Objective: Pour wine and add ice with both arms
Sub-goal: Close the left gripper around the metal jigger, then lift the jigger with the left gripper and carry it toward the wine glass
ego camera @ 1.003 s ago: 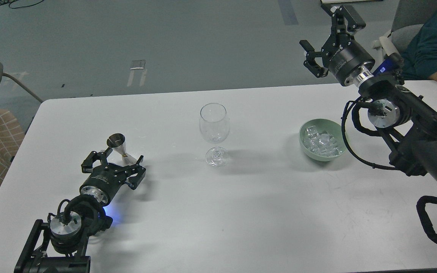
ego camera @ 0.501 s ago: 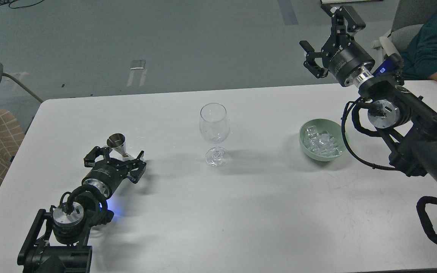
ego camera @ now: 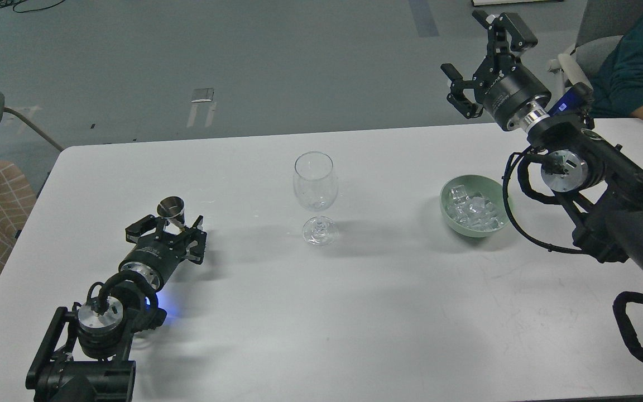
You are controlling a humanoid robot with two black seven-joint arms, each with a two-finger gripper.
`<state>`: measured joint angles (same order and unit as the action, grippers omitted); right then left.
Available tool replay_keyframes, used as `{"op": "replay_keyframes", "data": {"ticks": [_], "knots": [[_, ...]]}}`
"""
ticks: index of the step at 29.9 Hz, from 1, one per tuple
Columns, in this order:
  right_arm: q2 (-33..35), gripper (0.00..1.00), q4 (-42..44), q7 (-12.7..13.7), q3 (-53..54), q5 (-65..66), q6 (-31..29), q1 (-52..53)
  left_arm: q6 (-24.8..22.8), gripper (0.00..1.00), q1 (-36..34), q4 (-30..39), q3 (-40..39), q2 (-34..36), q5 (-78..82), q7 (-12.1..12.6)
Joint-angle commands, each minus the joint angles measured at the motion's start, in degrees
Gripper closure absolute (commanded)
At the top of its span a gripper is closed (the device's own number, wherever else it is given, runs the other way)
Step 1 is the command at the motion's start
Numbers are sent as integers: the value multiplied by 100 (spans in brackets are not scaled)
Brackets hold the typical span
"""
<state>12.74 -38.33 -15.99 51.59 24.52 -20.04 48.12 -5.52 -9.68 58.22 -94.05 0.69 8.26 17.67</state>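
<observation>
- Ice (ego camera: 475, 212) lay heaped as clear glinting cubes inside a pale green bowl (ego camera: 449, 215), which stood on the white table (ego camera: 355, 312) well to the right of the wine glass (ego camera: 315, 195).
- Wine was nowhere that we could make out; the wine glass looked clear and stood upright on its foot near the middle of the table.
- We held our left gripper (ego camera: 166, 223) low over the table, well to the left of the wine glass, its two fingers spread apart on either side of a small metal jigger (ego camera: 172, 212).
- Whether those fingers touched the jigger we could not tell; the jigger stood upright, its wide mouth upward, and its lower part was hidden behind the gripper.
- We held our right gripper (ego camera: 480, 56) high, up and to the right of the wine glass, beyond the far table edge, with its fingers spread wide and nothing between them.
- From that gripper the right arm (ego camera: 606, 190) ran down past the right side of the bowl, a looping black cable (ego camera: 514, 220) hanging just beside the bowl's rim.
- A blue glow (ego camera: 157, 304) showed on the table beside our left arm (ego camera: 104, 318).
</observation>
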Motion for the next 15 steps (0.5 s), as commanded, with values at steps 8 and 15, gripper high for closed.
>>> {"op": "replay_keyframes", "data": {"ticks": [8,15], "knots": [[0,0,1,0,0,0,0,-4,-81,89,-69,-4,-8,-17,0,-115],[0,0,1,0,0,0,0,-4,-72,100,-78,-4,-78,-25,-17,-132]]}}
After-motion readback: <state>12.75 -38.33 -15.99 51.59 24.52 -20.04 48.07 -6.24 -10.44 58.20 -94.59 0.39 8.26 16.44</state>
